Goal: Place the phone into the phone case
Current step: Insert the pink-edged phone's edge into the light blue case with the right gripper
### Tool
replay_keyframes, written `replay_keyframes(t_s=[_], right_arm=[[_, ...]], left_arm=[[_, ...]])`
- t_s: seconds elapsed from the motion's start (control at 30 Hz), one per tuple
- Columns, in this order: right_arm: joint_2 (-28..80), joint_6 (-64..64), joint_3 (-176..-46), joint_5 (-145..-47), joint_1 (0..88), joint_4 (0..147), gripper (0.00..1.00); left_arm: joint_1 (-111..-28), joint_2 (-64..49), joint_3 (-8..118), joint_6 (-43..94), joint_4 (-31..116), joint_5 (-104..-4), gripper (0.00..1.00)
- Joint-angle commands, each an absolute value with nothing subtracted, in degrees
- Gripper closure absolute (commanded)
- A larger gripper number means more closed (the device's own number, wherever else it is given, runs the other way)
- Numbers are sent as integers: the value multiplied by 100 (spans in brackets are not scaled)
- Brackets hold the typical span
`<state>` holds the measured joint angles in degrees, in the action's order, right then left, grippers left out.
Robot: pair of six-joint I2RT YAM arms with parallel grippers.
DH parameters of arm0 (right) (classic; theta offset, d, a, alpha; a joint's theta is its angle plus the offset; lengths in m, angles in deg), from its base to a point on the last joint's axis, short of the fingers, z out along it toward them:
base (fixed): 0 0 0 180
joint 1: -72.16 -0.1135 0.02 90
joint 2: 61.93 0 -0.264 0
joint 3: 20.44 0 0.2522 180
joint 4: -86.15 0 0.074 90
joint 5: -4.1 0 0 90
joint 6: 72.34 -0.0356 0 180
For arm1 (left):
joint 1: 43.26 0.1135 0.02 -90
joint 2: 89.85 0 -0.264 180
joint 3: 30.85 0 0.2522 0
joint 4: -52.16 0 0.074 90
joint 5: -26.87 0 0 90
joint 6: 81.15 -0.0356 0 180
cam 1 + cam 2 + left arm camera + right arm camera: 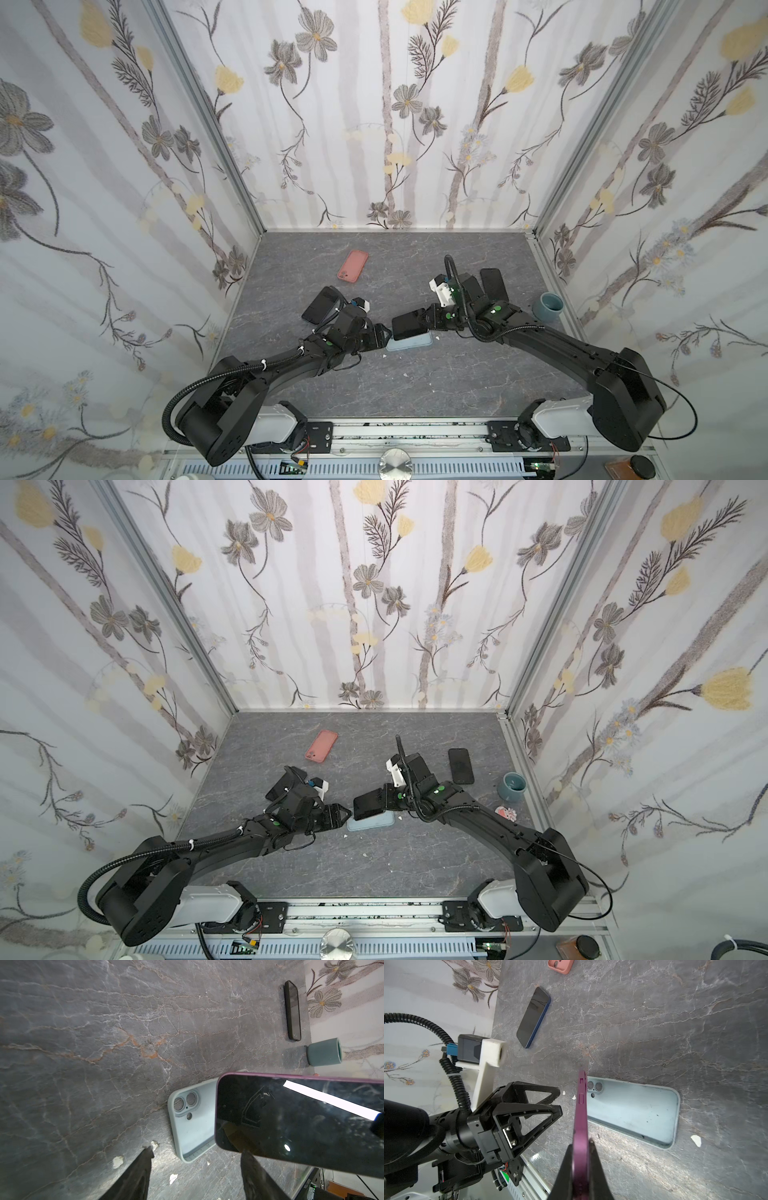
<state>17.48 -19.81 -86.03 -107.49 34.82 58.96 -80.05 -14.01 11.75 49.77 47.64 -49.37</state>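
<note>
My right gripper [581, 1144] is shut on the phone [581, 1115], a black-screened one with a purple rim. It holds the phone [409, 325] tilted on its long edge, just above the light blue phone case [633, 1109]. The case lies open side up on the grey table, camera holes toward the left arm, as in the left wrist view of the case [193, 1126]. My left gripper [197, 1150] stands open at the case's camera end, nothing between its fingers, and the phone [291, 1122] hangs beside it. In both top views the two grippers [388, 332] [386, 798] meet mid-table.
A pink case [353, 266] lies at the back left. A dark blue phone [533, 1017] lies behind the left arm, a black phone [461, 766] behind the right arm. A teal cup [548, 306] stands by the right wall. White crumbs dot the table.
</note>
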Motion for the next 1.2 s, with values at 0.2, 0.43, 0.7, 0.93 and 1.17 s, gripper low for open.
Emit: replay_keyframes(t_s=[0.2, 0.43, 0.7, 0.93, 1.17], right_arm=[[2099, -2251, -8491, -11462, 3534, 6633, 100], [2235, -2360, -8378, -11574, 3556, 6782, 100], [2304, -2426, -8228, -11631, 3591, 6897, 100], [2349, -2432, -8193, -11635, 3654, 6941, 100], [2415, -2443, -8086, -11721, 3718, 6977, 100]], left_arm=[[-8004, -985, 1177, 5194, 5243, -4624, 35], [-8004, -853, 1138, 5169, 5439, -4458, 36], [-7991, -802, 1060, 5125, 5492, -4463, 36], [-7982, -666, 1068, 5173, 5553, -4398, 38], [-7945, -483, 1094, 5199, 5651, -4388, 38]])
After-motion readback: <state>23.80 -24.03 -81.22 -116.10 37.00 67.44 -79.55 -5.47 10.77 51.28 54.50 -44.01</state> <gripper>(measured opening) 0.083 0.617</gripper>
